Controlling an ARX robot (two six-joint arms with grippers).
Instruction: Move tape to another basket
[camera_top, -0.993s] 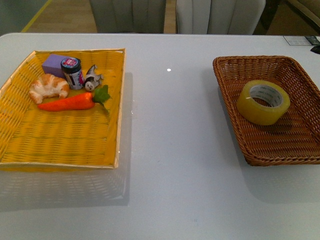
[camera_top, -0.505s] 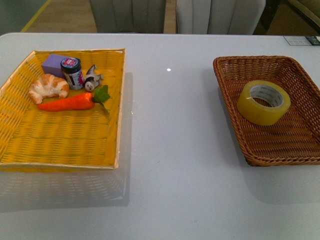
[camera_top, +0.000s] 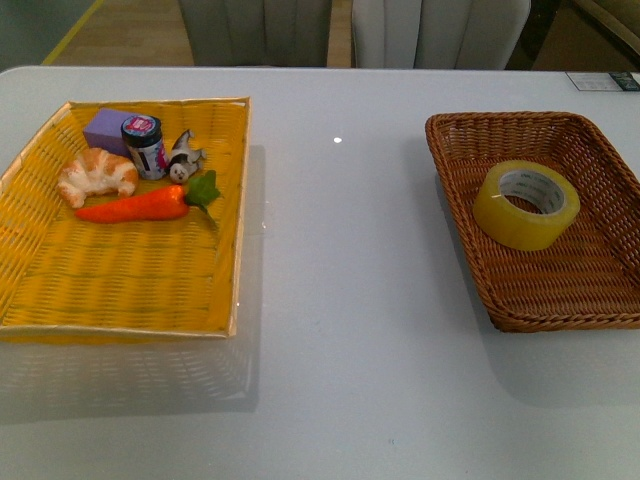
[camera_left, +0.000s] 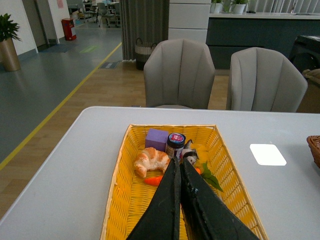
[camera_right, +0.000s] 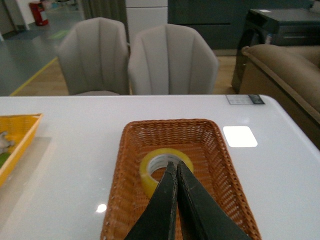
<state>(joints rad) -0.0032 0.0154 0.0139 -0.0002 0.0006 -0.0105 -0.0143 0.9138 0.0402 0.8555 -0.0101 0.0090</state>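
Observation:
The yellow tape roll (camera_top: 526, 204) lies inside the dark brown wicker basket (camera_top: 470, 215) at the right of the table. In the right wrist view the tape (camera_right: 150, 172) shows just beyond my right gripper (camera_right: 173, 164), which is shut with nothing in it and held above the basket (camera_right: 210, 150). My left gripper (camera_left: 177, 161) is shut and empty, hovering over the yellow woven tray (camera_left: 122, 200). Neither arm appears in the front view.
The yellow tray (camera_top: 130, 290) at the left holds a croissant (camera_top: 97, 174), a carrot (camera_top: 140, 204), a purple block (camera_top: 105, 127), a small jar (camera_top: 145, 146) and a little figure (camera_top: 183, 157). Grey chairs (camera_top: 440, 30) stand behind the white table (camera_top: 340, 300).

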